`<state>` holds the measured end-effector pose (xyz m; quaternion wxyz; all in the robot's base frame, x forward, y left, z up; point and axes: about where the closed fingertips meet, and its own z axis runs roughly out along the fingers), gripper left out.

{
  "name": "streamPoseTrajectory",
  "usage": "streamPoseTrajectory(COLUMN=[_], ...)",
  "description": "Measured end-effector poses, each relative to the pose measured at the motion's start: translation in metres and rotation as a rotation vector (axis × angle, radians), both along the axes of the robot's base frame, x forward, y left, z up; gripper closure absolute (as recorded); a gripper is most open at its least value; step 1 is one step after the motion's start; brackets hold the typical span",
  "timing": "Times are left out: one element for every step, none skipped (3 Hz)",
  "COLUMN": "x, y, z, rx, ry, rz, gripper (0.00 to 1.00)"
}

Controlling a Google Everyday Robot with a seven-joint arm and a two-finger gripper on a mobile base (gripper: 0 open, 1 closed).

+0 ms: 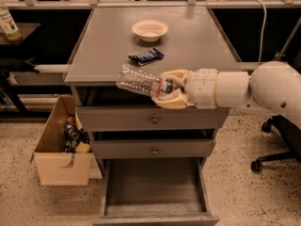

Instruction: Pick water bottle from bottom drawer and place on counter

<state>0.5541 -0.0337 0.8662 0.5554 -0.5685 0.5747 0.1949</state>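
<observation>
The water bottle [140, 82], clear and crinkly with a reddish label band near its neck, lies on its side in the air at the counter's front edge. My gripper [170, 88] is shut on the bottle's neck end, coming in from the right on a white arm. The counter [197, 46] is the grey top of the cabinet. The bottom drawer [155, 192] is pulled open below and shows a bare grey floor.
A cream bowl [149, 30] and a dark blue snack packet [146, 56] lie on the counter. Two shallower drawers with round knobs [154, 120] are shut. A cardboard box [62, 147] of items stands left of the cabinet. An office chair base [275, 145] is at right.
</observation>
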Motion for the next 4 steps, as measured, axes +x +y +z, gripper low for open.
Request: streamPoseTrajectory(x=[0.027,0.058,0.087,0.112], y=[-0.023,-0.052,-0.078,-0.100], z=[0.021,0.025,0.017,0.008], rx=[0.005,0.011,0.032,0.087], ry=[0.002,0.033,0.084,0.126], rz=[-0.079,-0.206,-0.330,-0.422], gripper=[1.00,1.00,1.00,1.00])
